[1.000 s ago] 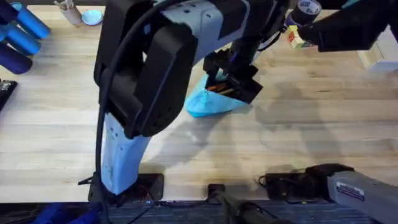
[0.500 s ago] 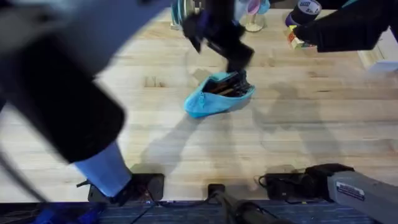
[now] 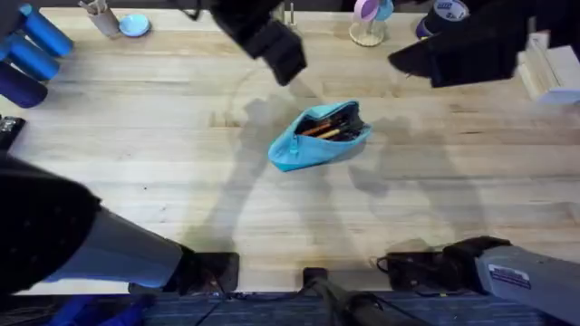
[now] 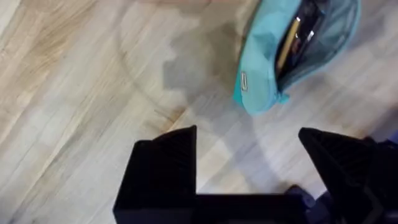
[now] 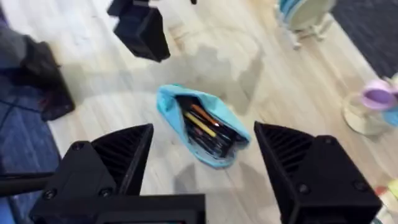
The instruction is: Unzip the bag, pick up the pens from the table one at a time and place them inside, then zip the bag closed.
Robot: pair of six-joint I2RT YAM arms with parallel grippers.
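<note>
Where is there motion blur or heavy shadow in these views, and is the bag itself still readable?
Overhead: the left arm looms dark and blurred at lower left; soft arm shadows fall on the table around the bag, which is sharp enough to show its open mouth. Left wrist: the left pincer is dark, the bag slightly soft. Right wrist: the right pincer frames a mildly blurred bag.

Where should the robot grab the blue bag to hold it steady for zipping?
Probably the narrow closed end of the bag, nearest the left gripper, which is open above the table. There the fabric tapers to a thin tip, and the pens sit in the open mouth at the other end. Coming down from above, fingers either side of that tip, looks simplest.
</note>
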